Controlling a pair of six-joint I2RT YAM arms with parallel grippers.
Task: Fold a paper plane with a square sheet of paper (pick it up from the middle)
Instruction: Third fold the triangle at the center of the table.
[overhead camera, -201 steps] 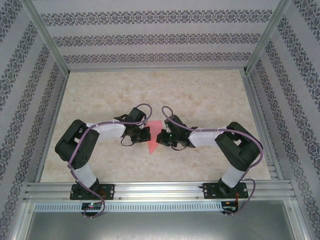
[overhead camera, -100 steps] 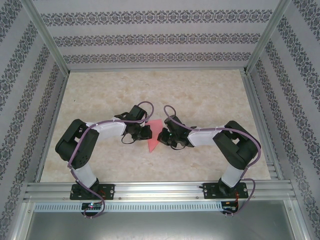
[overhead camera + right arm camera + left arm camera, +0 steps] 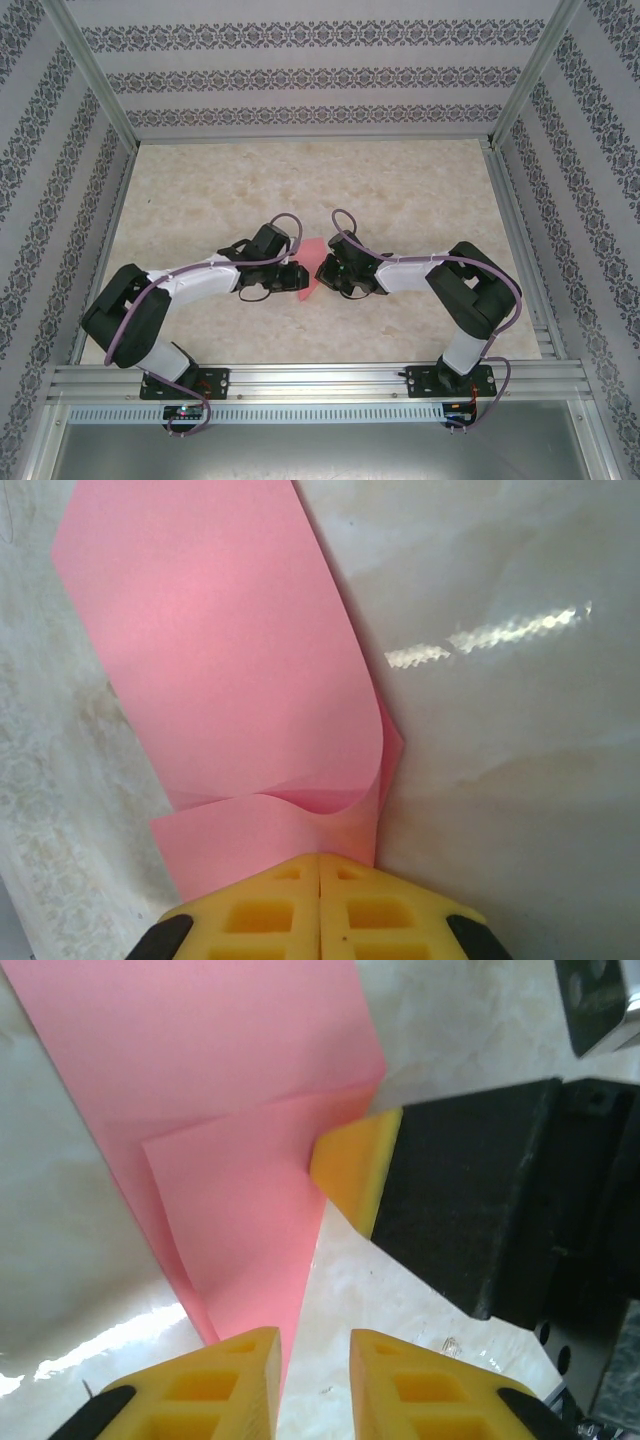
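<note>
Pale marbled table (image 3: 400,190) — folded pink paper (image 3: 310,280), mid-table

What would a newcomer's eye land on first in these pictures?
The salmon-pink sheet of paper stands out against the pale marbled table, lying mid-table between the two arms with one flap folded over. The right gripper is shut on the sheet's curled edge. The left gripper is open by a narrow gap, right at the sheet's pointed end.
</note>
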